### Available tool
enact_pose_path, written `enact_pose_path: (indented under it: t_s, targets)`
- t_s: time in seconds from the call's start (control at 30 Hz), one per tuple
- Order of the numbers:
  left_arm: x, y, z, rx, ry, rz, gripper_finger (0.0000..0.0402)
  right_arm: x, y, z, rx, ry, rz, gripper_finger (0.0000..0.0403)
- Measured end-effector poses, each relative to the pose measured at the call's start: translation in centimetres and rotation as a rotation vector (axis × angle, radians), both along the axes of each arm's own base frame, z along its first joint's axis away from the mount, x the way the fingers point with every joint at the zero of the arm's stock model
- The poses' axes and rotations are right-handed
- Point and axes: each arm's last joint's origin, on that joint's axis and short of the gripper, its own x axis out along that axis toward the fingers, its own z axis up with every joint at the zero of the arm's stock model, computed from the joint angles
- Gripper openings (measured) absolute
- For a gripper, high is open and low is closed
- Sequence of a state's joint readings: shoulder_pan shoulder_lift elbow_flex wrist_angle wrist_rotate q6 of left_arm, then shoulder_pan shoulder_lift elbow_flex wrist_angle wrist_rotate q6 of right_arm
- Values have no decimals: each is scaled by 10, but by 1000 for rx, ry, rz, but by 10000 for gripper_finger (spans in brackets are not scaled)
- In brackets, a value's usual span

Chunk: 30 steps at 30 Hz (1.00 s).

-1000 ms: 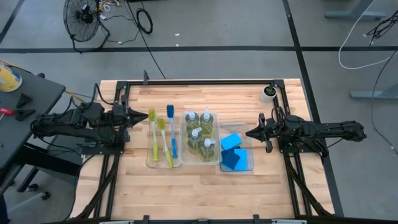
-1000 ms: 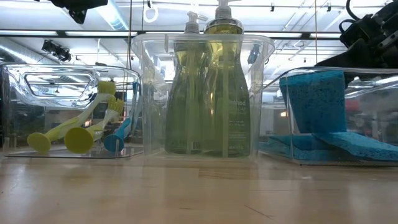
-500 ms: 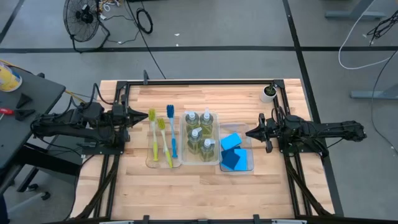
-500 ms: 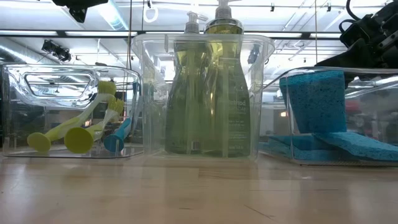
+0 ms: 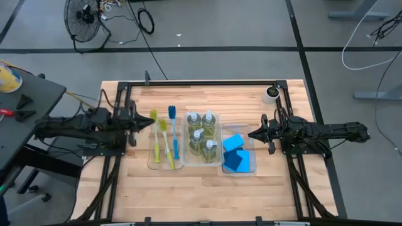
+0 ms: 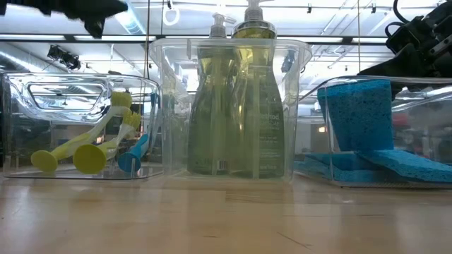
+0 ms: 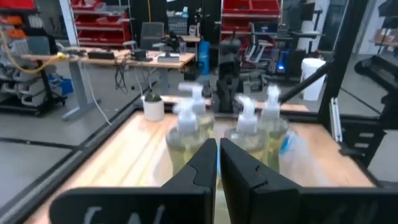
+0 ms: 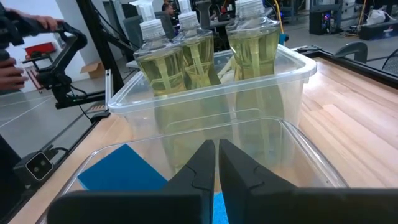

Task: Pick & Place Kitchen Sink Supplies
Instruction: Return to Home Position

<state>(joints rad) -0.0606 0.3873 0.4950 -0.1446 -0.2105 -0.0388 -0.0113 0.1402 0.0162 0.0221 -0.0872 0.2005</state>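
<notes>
Three clear trays stand side by side in the middle of the table. The left tray holds three dish brushes (image 5: pixel 164 141), two yellow-green and one blue. The middle tray holds several pump bottles of yellow-green soap (image 5: pixel 202 137). The right tray holds blue sponges (image 5: pixel 235 154), one of them leaning upright (image 6: pixel 357 113). My left gripper (image 5: pixel 141 119) hovers shut, level, left of the brush tray, pointing at the bottles (image 7: pixel 230 134). My right gripper (image 5: pixel 250 134) is shut and hovers at the sponge tray's right side, above a sponge (image 8: pixel 118 177).
A small white cup (image 5: pixel 271 94) stands at the table's far right corner. A black frame (image 5: pixel 201 81) runs around the tabletop. Bare wood lies along the near edge (image 5: pixel 201 194) and behind the trays.
My left gripper has come down a little beside the brush tray and stays shut. It shows lower and blurred in the low view. The trays and what they hold have not moved.
</notes>
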Motion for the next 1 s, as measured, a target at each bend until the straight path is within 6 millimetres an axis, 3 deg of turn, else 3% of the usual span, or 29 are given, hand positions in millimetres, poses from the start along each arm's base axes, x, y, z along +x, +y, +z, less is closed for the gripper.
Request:
enact_pose_path:
  t_s: [0.23,0.4,0.7,1.0]
  targets:
    - [4,0,-50,-12,-50,4,26,0,0,0,0,0,0,25]
    - [2,0,-74,-16,-97,6,25,0,0,0,0,0,0,25]
    - [-6,2,-93,-12,-136,13,25,0,0,0,0,0,0,25]
    - [-13,5,-94,4,-208,-69,26,0,0,0,0,0,-1,25]
